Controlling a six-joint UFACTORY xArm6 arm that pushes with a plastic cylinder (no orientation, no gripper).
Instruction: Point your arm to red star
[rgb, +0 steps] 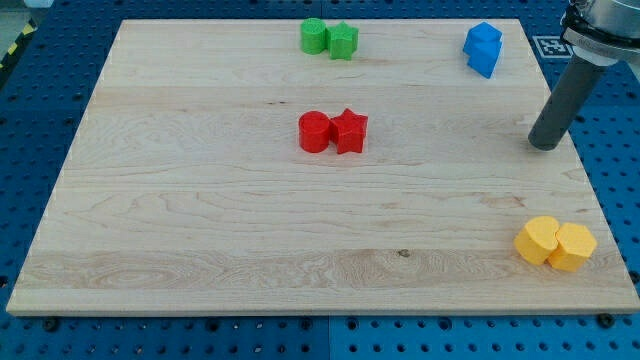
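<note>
The red star (350, 130) lies a little above the board's middle, touching a red cylinder (314, 132) on its left. My tip (545, 146) rests on the board near the view's right edge, far to the right of the red star and roughly level with it. The dark rod rises from the tip toward the view's top right corner.
A green cylinder (314, 36) and a green star (343, 41) sit together at the top middle. Two blue blocks (483, 49) sit at the top right, above my tip. Two yellow blocks (555, 243) lie at the bottom right. The wooden board (200, 220) lies on a blue perforated table.
</note>
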